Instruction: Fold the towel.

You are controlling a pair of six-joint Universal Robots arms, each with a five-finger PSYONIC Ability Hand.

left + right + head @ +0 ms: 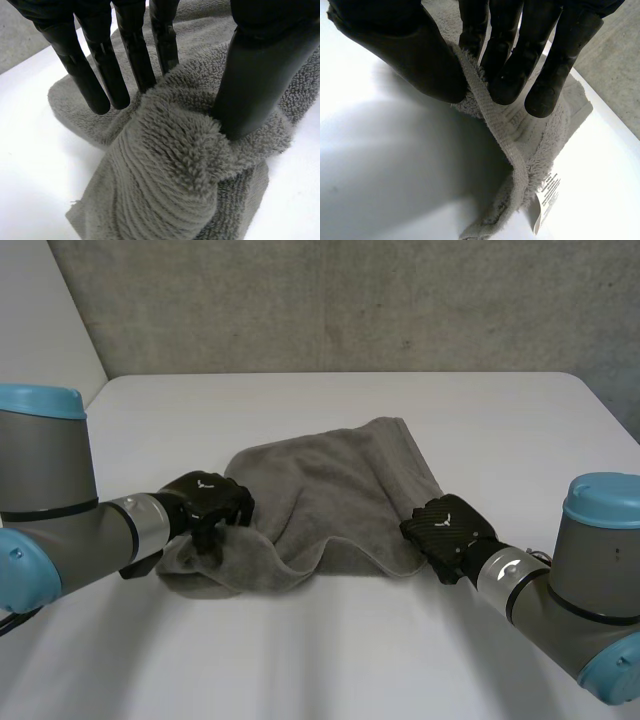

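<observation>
Lying rumpled across the middle of the white worktop (pixel 330 660), the grey towel (pixel 340 490) has its far part spread fairly flat toward the concrete wall (pixel 350 300), while its near edge sags in a loose curve between the two hands.

The left hand (pixel 205 502) sits at the towel's near left end, where the cloth is bunched into a heap. Seen from that wrist, a thick ridge of towel (pixel 170 165) rises between the thumb and the fingers (pixel 95 75). The thumb presses into one side of the ridge. The fingers are straight on the other side, two with their tips bare above the cloth and the others sunk behind the fold, so the ridge is pinched between them.

The right hand (pixel 447 530) is at the near right edge of the towel, its back turned up and its arm reaching in from the near right of the worktop. From its own wrist, the hemmed edge of the towel (pixel 515 150) runs up between the thumb and the fingers (pixel 507 75), which are clamped on it from both sides. Below the hand the hem drops in a fold to the worktop (pixel 385 165), and a white printed label (pixel 547 192) hangs from the edge there.
</observation>
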